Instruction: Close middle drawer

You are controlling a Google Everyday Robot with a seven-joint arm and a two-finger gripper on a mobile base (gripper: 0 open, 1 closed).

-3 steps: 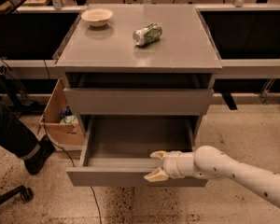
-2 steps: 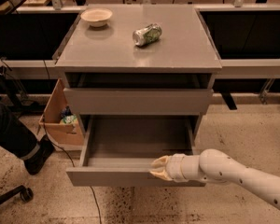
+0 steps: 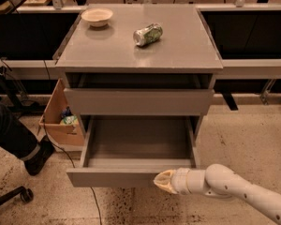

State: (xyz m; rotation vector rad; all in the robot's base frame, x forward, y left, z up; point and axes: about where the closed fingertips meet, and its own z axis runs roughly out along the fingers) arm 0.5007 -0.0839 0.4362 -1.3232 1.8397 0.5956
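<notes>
The middle drawer (image 3: 131, 177) is pulled far out of the grey cabinet (image 3: 140, 55), and its grey inside (image 3: 139, 139) is empty. My gripper (image 3: 163, 182), with tan fingertips on a white arm (image 3: 234, 191) that comes in from the lower right, sits at the right part of the drawer's flat front panel, touching or almost touching it. The fingers are together and hold nothing. A taller closed drawer front (image 3: 138, 102) is above the open drawer.
A cream bowl (image 3: 97, 17) and a crushed green can (image 3: 148, 34) lie on the cabinet top. An open cardboard box (image 3: 61, 121) stands to the cabinet's left, with a person's leg and shoe (image 3: 18, 139), a chair wheel (image 3: 24, 194) and a floor cable (image 3: 84, 172).
The gripper has dropped from the drawer's front rim to the face of the front panel, and its fingers have come together. The drawer has not visibly moved.
</notes>
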